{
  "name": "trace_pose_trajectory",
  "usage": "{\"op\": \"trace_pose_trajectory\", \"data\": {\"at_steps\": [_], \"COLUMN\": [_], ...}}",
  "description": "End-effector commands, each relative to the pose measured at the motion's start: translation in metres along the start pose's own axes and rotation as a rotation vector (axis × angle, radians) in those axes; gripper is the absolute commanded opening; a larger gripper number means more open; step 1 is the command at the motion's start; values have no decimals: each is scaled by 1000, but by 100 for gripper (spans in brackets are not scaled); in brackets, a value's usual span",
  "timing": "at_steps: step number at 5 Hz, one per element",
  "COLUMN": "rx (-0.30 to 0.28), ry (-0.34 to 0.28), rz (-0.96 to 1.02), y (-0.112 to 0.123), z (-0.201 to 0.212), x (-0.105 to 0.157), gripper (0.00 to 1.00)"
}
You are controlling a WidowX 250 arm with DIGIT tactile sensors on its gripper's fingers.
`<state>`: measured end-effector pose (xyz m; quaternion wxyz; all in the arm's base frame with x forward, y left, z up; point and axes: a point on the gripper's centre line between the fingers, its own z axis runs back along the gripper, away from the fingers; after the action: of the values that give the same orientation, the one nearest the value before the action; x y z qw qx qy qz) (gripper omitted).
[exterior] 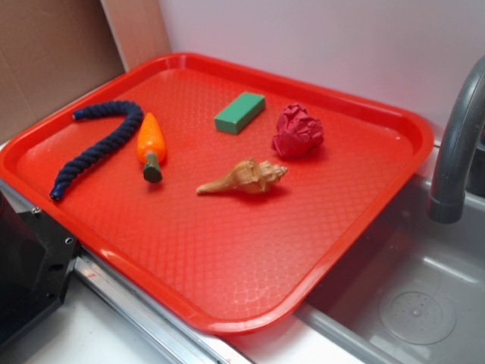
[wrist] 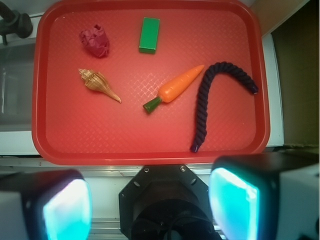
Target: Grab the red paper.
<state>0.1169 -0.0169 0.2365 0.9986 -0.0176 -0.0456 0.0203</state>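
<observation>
Big red plastic tray (exterior: 356, 227) sitting half over a metal sink (exterior: 424, 303), grey faucet (exterior: 455, 152) curving down just past its edge. Five things on the tray, all apart from each other. Taking the green block (exterior: 240, 112) as the reference, exterior view: red paper (exterior: 297, 132), a crumpled dark crimson ball, just to the right of it and a touch nearer the camera, resting on the tray surface, nothing touching it. Tan conch shell (exterior: 244, 177) in front of the block, lying on its side, pointed end toward the left. Toy carrot (exterior: 151, 144) off to the block's left, orange tip pointing away from the camera, green stem end nearer. Dark blue rope (exterior: 95, 148) further left still, bent in a hook shape. Wrist view flips it all: red paper at upper left, block to its right, shell below the paper, carrot and rope over on the right. Gripper (wrist: 150, 205) hanging back off the tray's near edge, well apart from the paper, fingers (wrist: 67, 210) spread wide with glowing teal pads and nothing between them.
</observation>
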Motion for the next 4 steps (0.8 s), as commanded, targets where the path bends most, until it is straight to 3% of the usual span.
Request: {"op": "trace_pose_trajectory", "data": {"at_steps": [1, 4], "rx": [0, 39], "ry": [0, -133], "rz": [0, -191], "y": [0, -13], "z": [0, -45], "x": [0, 61], "gripper": [100, 100]}}
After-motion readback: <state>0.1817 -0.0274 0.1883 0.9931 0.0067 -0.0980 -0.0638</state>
